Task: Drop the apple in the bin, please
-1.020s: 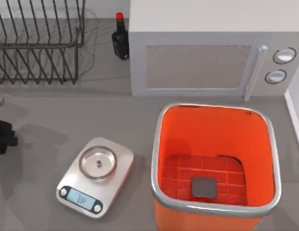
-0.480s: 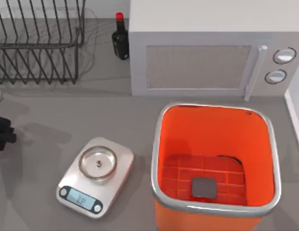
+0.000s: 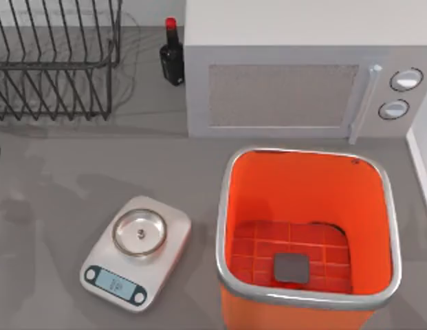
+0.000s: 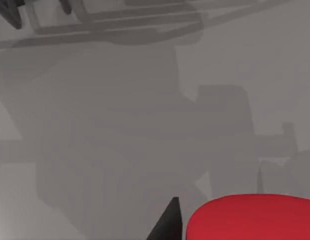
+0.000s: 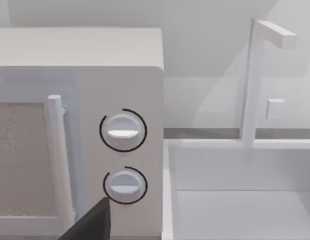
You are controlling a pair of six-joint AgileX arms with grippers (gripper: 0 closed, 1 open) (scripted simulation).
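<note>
The apple (image 4: 252, 219) is red and rounded, and sits close to the camera in the left wrist view. My left gripper (image 4: 244, 231) is shut on it, with one dark fingertip (image 4: 168, 222) against its side, and it hangs above bare grey table. The bin (image 3: 388, 206) is a bright-orange tub with a silver rim. It stands open at the front right of the top view, with a dark grey square on its gridded floor. My right gripper (image 5: 92, 225) is parked facing the microwave's knobs.
A grey microwave (image 3: 289, 89) stands behind the bin. A dark bottle with a red cap (image 3: 172, 58) is at its left. A wire dish rack (image 3: 55, 62) fills the back left. A kitchen scale (image 3: 136, 251) lies left of the bin. A white sink (image 5: 234, 195) is at the far right.
My left gripper, holding the apple, has moved left out of the top view's edge. Only a dark sliver and faint shadows are left there. The bin, scale and right arm have not moved.
</note>
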